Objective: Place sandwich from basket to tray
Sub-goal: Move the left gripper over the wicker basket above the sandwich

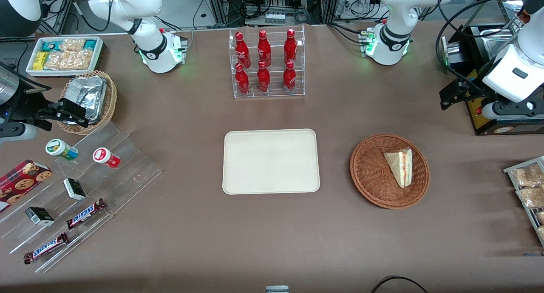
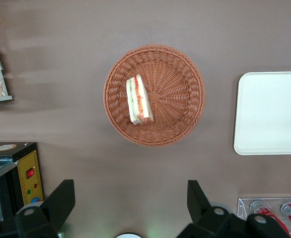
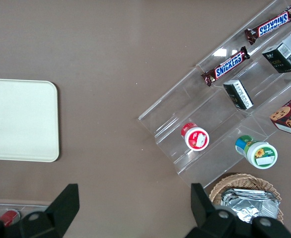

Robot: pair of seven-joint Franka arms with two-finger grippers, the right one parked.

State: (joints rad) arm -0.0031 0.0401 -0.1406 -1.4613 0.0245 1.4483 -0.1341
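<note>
Sandwich (image 1: 400, 167): 1 triangular wedge, lying in basket (image 1: 374, 184), off centre toward the working arm's end; layered cut edge also turned toward that end. No contact with any gripper.

Basket: round, reddish-brown wicker, resting on table (image 1: 272, 233), beside tray (image 1: 271, 161) and well apart from it, toward the working arm's end.

Tray: cream-white, rectangular, flat on table near centre, nothing on it.

Gripper (image 2: 130, 201): held high above table, clear of basket and sandwich, nearer the robot bases than the basket. Fingers (image 2: 61, 198) spread wide, holding nothing. In the front view, visible at the working arm's end of the table, above a black and yellow box (image 1: 482, 110).

Other items:
- Clear rack (image 1: 268, 63) with 6 red bottles (image 1: 263, 50), farther from the front camera than the tray.
- Clear stepped stand (image 1: 106, 174) toward the parked arm's end, carrying 2 Snickers bars (image 1: 85, 213), small dark boxes and 2 lidded cups.
- Tan wicker basket with foil packets (image 1: 89, 97), beside a white bin of snacks (image 1: 66, 55).
</note>
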